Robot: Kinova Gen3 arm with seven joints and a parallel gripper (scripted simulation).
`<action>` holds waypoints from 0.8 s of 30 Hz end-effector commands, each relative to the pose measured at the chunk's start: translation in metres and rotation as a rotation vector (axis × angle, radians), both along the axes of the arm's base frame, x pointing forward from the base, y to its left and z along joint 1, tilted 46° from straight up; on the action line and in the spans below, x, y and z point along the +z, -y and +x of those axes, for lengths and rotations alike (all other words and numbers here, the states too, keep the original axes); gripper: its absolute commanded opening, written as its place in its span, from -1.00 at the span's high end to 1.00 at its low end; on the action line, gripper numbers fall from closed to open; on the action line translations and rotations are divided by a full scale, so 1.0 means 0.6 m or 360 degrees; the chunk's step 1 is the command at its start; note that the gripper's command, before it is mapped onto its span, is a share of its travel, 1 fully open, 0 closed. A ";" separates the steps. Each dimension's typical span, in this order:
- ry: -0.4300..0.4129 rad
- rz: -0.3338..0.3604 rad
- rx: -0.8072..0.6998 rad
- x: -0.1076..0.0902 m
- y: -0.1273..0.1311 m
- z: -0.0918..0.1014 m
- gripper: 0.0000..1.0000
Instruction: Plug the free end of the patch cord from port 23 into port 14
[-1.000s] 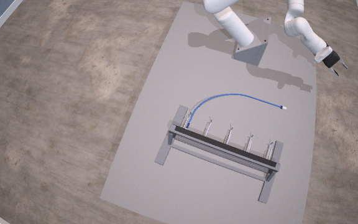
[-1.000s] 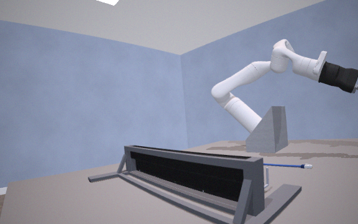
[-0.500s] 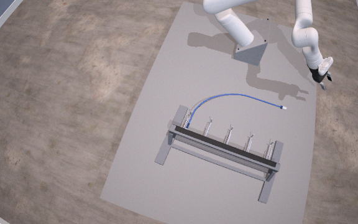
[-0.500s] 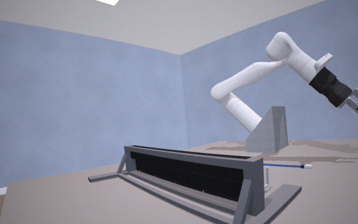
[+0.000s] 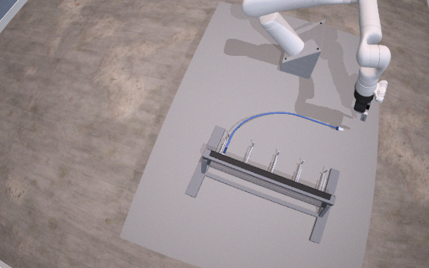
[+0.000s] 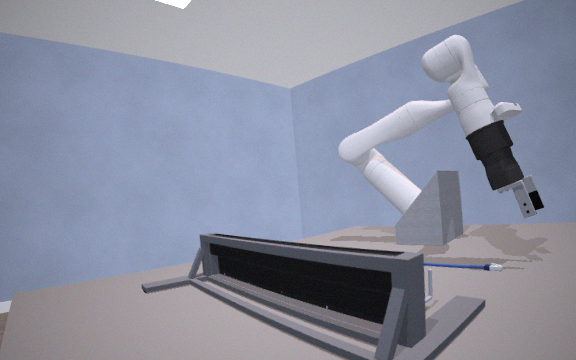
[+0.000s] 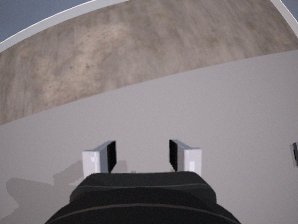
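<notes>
The patch cord [image 5: 279, 112] [image 6: 455, 266] is blue and lies in an arc on the table. One end meets the left part of the rack [image 5: 204, 167] [image 6: 415, 280] in the top view, on the arm's side. Its free plug [image 5: 340, 129] [image 6: 496, 267], clear with a blue boot, lies on the table beyond the rack's right part. Latch side cannot be told. The rack stands upright; its port face, number plates and port 14 are hidden. My gripper [image 5: 363, 117] [image 6: 532, 208] [image 7: 142, 151] is open and empty, pointing down at a slant, above the table and off to the right of the plug.
Several thin wire cable guides [image 5: 273, 161] stick out from the rack's face toward the arm. The rack's feet [image 5: 320, 228] [image 6: 460, 312] reach out at both ends. The arm's wedge base [image 5: 304, 65] [image 6: 428, 220] stands behind the cord. The table's right edge [image 5: 378, 149] is near my gripper.
</notes>
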State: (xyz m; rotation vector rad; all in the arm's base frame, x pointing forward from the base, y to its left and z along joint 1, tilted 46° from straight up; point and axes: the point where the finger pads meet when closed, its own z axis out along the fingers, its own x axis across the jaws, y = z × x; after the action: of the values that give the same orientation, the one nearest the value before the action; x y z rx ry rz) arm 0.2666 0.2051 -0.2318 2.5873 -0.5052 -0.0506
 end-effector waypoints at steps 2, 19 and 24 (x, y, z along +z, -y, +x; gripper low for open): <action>-0.0076 -0.0151 0.0110 0.020 0.051 0.021 -1.00; -0.0197 -0.0409 0.0299 0.072 0.120 0.055 -1.00; -0.0201 -0.0421 0.0307 0.076 0.122 0.056 -1.00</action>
State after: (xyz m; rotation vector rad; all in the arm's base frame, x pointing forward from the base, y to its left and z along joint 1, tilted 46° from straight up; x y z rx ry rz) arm 0.2999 0.1340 -0.1885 2.3509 -0.2104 -0.0694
